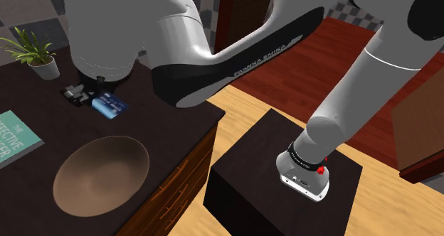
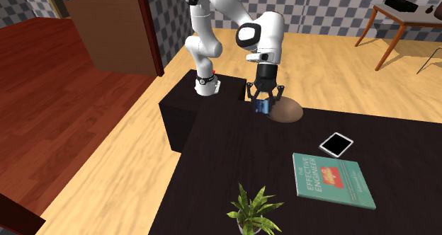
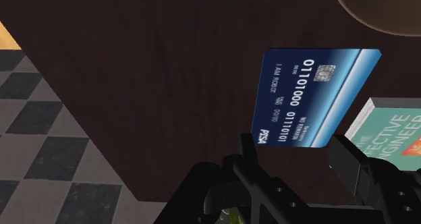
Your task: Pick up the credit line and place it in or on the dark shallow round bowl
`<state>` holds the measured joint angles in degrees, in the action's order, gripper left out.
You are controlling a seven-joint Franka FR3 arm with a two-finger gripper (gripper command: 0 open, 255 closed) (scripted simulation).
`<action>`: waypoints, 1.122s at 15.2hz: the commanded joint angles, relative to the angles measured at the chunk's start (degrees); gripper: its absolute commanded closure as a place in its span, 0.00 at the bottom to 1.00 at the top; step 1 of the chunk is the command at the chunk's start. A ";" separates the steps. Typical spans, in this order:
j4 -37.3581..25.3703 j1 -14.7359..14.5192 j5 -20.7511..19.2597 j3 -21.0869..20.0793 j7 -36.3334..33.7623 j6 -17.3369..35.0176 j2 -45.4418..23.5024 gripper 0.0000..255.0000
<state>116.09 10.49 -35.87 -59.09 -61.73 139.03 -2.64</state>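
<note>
Dark worktop (image 2: 234, 148) carries a teal book (image 2: 333, 180), a white tablet (image 2: 336, 144) and a potted plant (image 2: 253, 211) — none sits between the claw (image 2: 263, 98) and the brown shallow bowl (image 1: 101, 174). Claw pinches the blue credit card (image 3: 314, 98) by one short end — card juts past the fingertips, near the bowl.

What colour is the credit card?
The credit card is dark blue, lighter stripe, white print; clearest in wrist view.

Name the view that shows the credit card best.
The wrist view: the blue credit card faces the camera, its chip and numbers legible. The shoulder view shows it small and slanted; the second exterior view, just a tiny blue patch.
</note>
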 commanded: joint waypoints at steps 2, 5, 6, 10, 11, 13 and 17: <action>-0.70 -2.08 -0.14 -1.69 -3.02 -2.60 0.52 1.00; -2.08 -4.67 -1.37 -3.56 -6.90 -5.95 0.02 1.00; -2.70 -5.65 -2.01 -4.16 -8.30 -7.23 -0.42 1.00; -5.51 -9.77 -5.14 -6.04 -13.53 -12.36 -3.04 1.00; -5.08 -9.99 -5.91 -5.88 -14.23 -12.01 -3.48 1.00; -4.27 -10.46 -7.50 -5.52 -15.67 -11.35 -4.41 1.00; -2.83 -11.58 -10.84 -4.59 -18.61 -10.21 -6.39 1.00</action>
<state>113.02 -0.75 -45.62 -64.03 -79.56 128.56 -8.29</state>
